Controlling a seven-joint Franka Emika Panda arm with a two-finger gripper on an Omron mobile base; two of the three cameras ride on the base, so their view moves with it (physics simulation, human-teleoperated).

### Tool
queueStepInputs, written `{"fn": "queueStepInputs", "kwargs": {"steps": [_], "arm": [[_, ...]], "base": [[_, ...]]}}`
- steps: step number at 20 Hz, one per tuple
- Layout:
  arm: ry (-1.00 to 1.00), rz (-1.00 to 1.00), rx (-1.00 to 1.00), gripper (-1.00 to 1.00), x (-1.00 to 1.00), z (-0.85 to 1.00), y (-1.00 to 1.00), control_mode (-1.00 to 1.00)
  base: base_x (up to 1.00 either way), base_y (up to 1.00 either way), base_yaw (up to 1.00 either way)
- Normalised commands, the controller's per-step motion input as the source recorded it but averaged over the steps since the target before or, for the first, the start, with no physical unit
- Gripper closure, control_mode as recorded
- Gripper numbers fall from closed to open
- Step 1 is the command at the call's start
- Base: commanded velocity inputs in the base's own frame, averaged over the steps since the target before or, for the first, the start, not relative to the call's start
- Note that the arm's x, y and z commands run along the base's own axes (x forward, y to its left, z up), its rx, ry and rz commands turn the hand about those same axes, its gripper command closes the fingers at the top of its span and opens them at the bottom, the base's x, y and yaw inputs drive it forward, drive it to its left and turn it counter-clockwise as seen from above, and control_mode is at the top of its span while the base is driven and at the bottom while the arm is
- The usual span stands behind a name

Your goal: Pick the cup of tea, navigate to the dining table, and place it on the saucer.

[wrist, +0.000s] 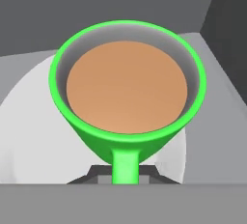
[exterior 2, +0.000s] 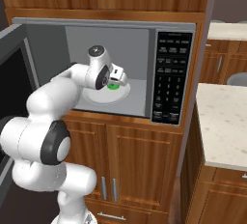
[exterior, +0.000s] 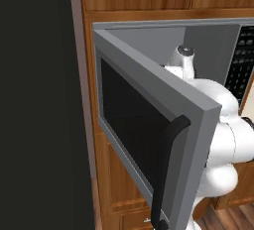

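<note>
While one bright green mug of brown tea (wrist: 126, 90) sits on the single white round microwave turntable (wrist: 29, 121), one two-finger gripper (wrist: 125, 174) clamps its handle at six o'clock.

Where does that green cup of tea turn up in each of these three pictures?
Left base view: I cannot make it out; the open microwave door and the arm stand in front.
Right base view: cup of tea near the centre, inside the microwave, on the white turntable.
Hand view: cup of tea in the middle, handle toward the jaws.
Shared landmark: the microwave's grey interior.
</note>
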Motion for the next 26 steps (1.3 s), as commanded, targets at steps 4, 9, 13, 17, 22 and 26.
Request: {"fn": "queueStepInputs", "kwargs": {"steps": [4,9,13,17,22,26], "arm": [[-0.01,0.07,0.08,1.0,-1.0,0.67,-0.24,-1.0],[0.0,0.1,0.01,1.0,-1.0,0.63,-0.03,-1.0],[-0.01,0.1,0.0,1.0,-1.0,0.37,-0.01,-1.0],[-0.04,0.08,0.0,1.0,-1.0,0.32,0.0,-1.0],[-0.01,0.06,-0.01,1.0,-0.99,0.49,0.0,-1.0],[0.0,0.0,-0.04,1.0,-0.78,0.61,0.0,-1.0]], "base": [[0.0,0.0,0.0],[0.0,0.0,0.0],[0.0,0.0,0.0],[0.0,0.0,0.0],[0.0,0.0,0.0],[0.0,0.0,0.0]]}}
